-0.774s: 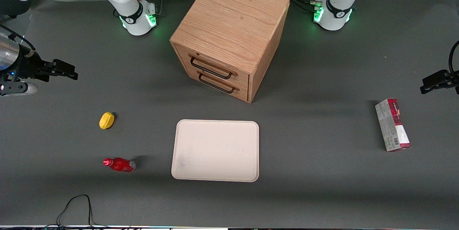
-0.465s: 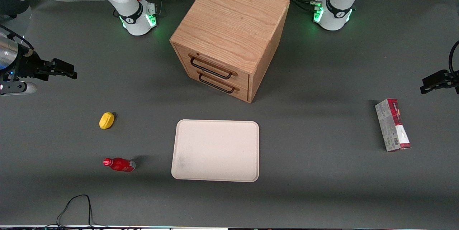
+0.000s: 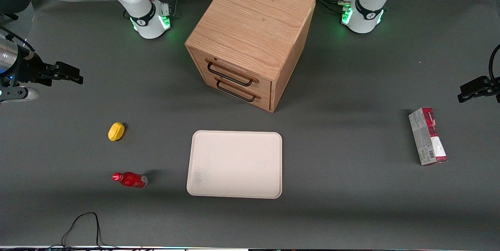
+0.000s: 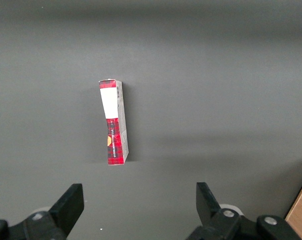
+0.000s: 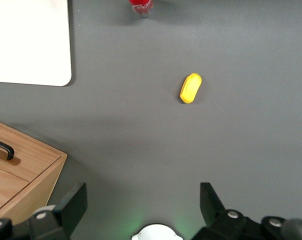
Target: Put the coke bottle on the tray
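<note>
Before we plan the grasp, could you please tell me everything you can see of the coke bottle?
The coke bottle is small and red, with a red cap and a silvery base end. It lies on its side on the grey table, cap pointing away from the tray, base toward it, and apart from it. It is nearer the front camera than the yellow lemon-shaped object. Nothing but the table touches it. The gripper, open, hangs well away.

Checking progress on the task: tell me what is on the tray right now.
Nothing lies on the tray, only faint smudges. The coke bottle lies on the table beside it, toward the working arm's end. The gripper hangs open, farther from the camera, holding nothing.
</note>
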